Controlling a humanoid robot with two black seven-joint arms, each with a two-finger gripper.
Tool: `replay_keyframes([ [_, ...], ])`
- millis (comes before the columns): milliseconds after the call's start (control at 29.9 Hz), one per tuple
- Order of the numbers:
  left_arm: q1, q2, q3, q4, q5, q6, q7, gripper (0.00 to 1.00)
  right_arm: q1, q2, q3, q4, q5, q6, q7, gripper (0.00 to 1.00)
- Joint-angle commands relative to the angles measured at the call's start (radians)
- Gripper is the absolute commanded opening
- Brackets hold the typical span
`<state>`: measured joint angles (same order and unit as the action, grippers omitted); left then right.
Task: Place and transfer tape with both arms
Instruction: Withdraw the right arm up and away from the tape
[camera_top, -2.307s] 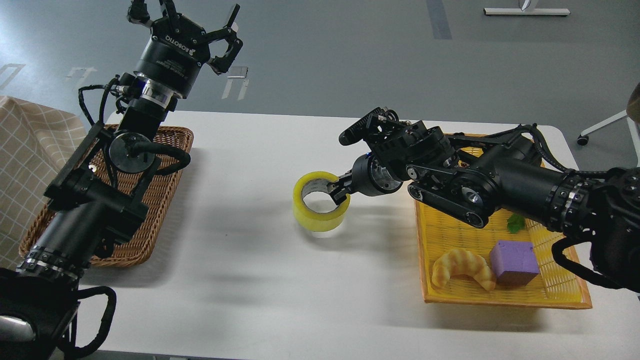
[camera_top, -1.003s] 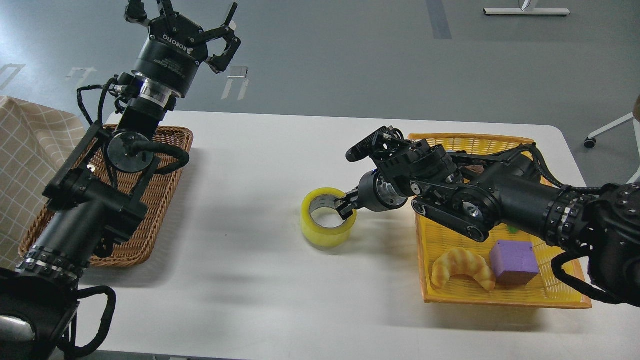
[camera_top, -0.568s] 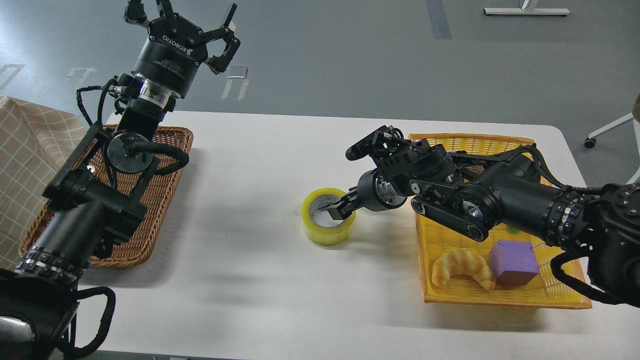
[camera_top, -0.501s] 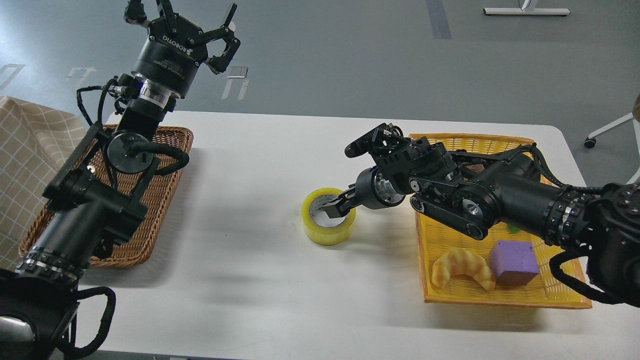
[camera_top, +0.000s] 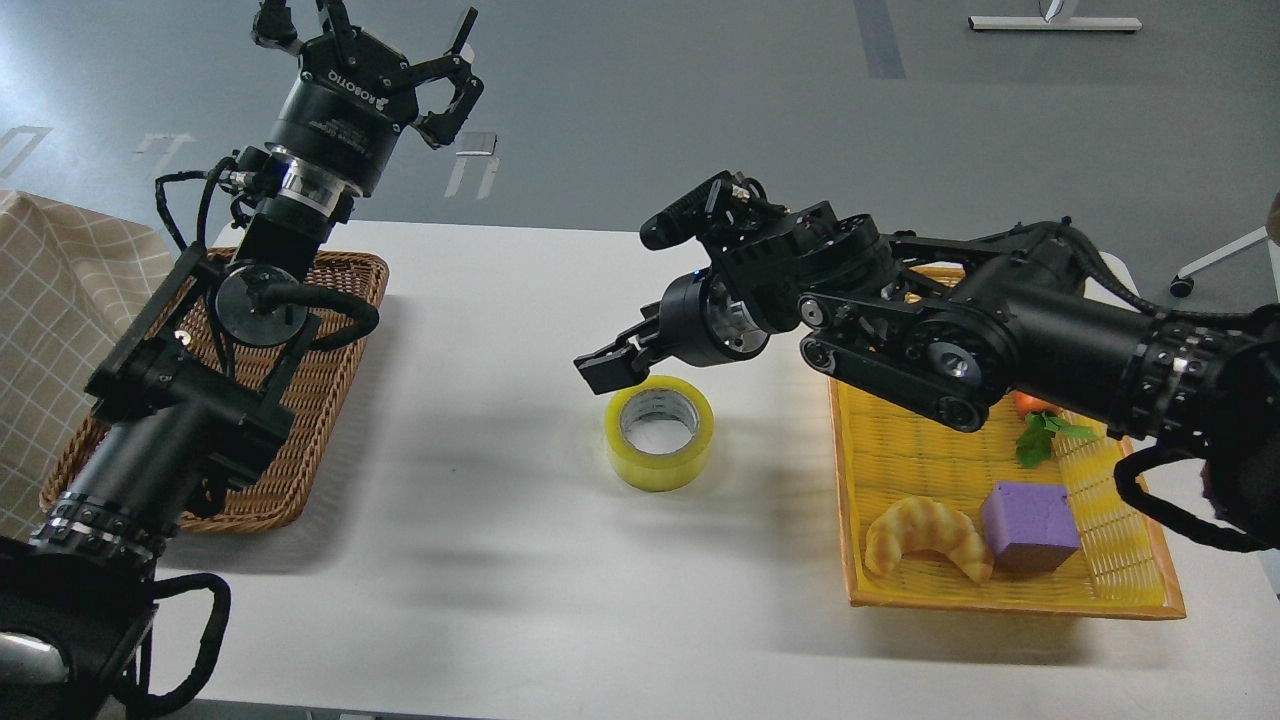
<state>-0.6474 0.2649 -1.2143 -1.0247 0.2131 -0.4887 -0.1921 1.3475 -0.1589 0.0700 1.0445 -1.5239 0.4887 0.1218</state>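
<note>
The tape (camera_top: 660, 432), a yellow roll with a grey-white core, lies flat on the white table (camera_top: 500, 560) near the middle, hole facing up. My right gripper (camera_top: 612, 358) hovers just above and to the left of the roll, off it, with its fingers apart and nothing between them. My left gripper (camera_top: 366, 32) is raised high beyond the table's far left edge. It is open and empty, far from the tape.
A brown wicker basket (camera_top: 335, 390) sits at the left under my left arm. A yellow basket (camera_top: 900, 470) at the right holds a croissant toy (camera_top: 925, 535), a purple block (camera_top: 1030, 525) and a small orange item with green leaves (camera_top: 1040, 432). A checked cloth (camera_top: 50, 300) lies at far left.
My right gripper set the tape down on the table, let go of its rim and rose up and to the left. The left arm has not moved.
</note>
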Motion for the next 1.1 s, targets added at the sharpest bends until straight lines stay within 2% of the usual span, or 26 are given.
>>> replay_keyframes([
  [0,0.003,0.002,0.001,0.0,0.0,0.0,0.0,0.98,0.002,-0.143,0.092,0.119,0.004,0.0,-0.001,1.0],
  [267,0.003,0.008,0.004,0.0,0.002,0.0,0.0,0.98,-0.046,-0.329,0.353,0.218,0.007,0.0,0.005,1.0],
  [435,0.006,0.022,0.004,0.0,0.002,0.0,0.0,0.98,-0.155,-0.358,0.58,0.218,0.062,0.0,0.006,1.0],
  [869,0.008,0.037,0.01,0.001,0.003,0.0,0.002,0.98,-0.507,-0.324,1.186,0.201,0.273,0.0,0.007,1.0],
  [1070,0.009,0.053,0.015,0.001,0.006,0.0,0.002,0.98,-0.602,-0.283,1.303,0.18,0.396,0.0,0.007,1.0],
])
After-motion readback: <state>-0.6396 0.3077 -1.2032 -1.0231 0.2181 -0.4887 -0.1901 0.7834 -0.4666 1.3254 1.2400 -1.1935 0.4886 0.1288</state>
